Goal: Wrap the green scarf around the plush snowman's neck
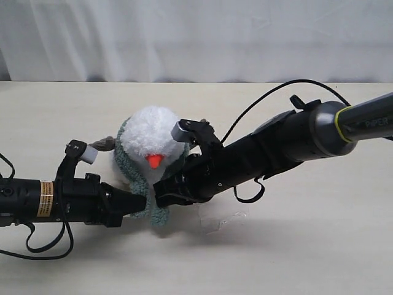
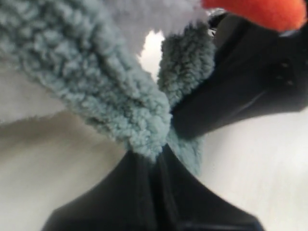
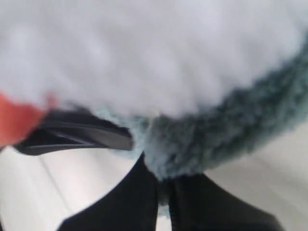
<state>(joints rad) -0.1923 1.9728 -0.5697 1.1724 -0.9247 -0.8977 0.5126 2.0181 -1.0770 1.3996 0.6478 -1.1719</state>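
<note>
Currently we are listing left pincer (image 2: 161,150) and right pincer (image 3: 162,185), each clamping green scarf (image 2: 96,72) ends just ahead, under plush snowman (image 1: 150,132).

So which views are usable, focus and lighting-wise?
Exterior view: sharp and evenly lit, with only soft shadows on the table. Left wrist view: the green scarf shows some knit texture but is soft, and the orange nose is blurred. Right wrist view: the worst, with the plush snowman a white smear and the scarf out of focus too.
</note>
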